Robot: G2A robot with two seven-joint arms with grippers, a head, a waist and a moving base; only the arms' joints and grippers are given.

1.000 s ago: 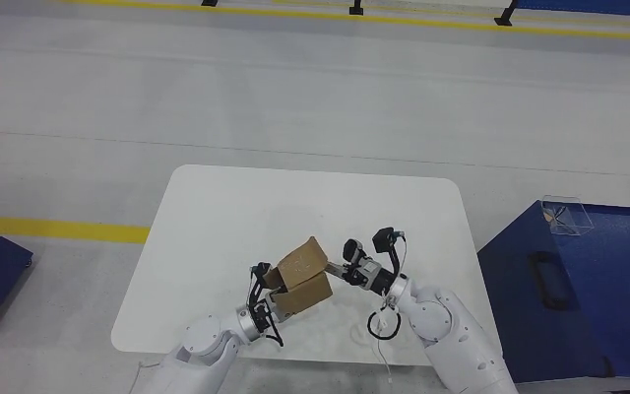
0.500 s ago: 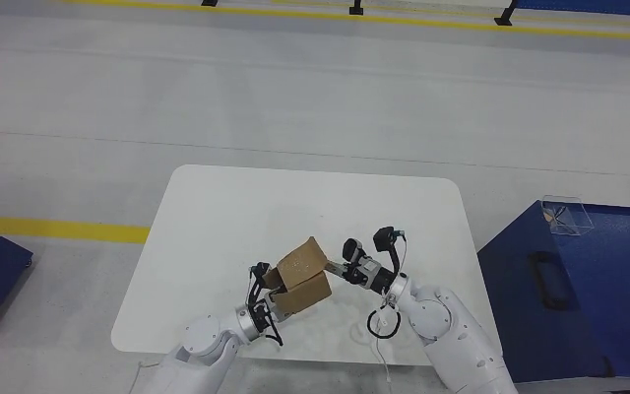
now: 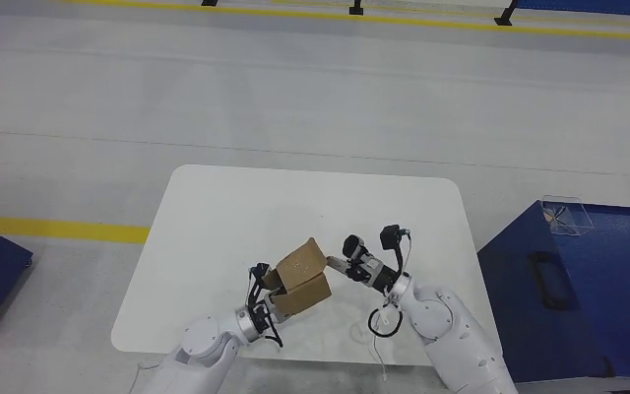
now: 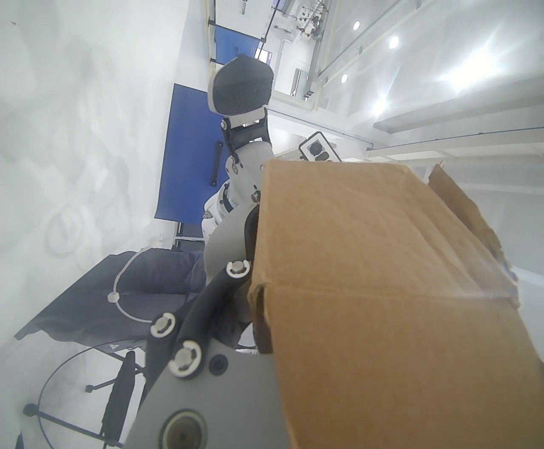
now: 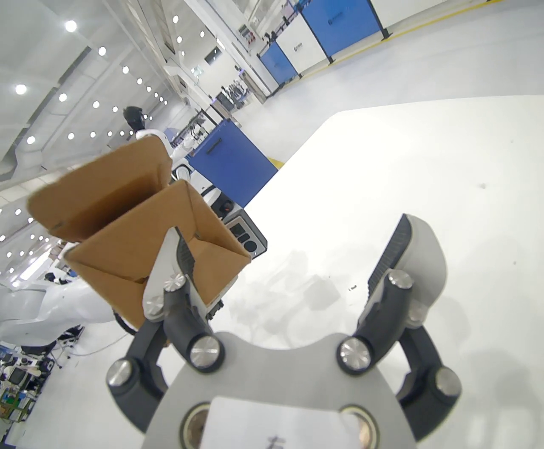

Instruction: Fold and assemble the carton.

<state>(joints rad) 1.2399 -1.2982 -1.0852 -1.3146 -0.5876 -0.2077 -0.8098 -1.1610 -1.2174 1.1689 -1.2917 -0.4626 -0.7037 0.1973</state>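
Carton [image 3: 301, 274] sits clamped in my left claw [image 3: 267, 290], so I'd press its end flap [image 5: 221, 255] inward slowly with my wide-open right claw [image 5: 289, 233], keeping square.

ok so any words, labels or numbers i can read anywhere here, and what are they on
carton: plain brown card, no print showing
blue panels in the hall behind: small white marks, too small to read
label on the right wrist plate: a dark mark cut off at the picture's edge, unreadable
Nothing here reads clearly.
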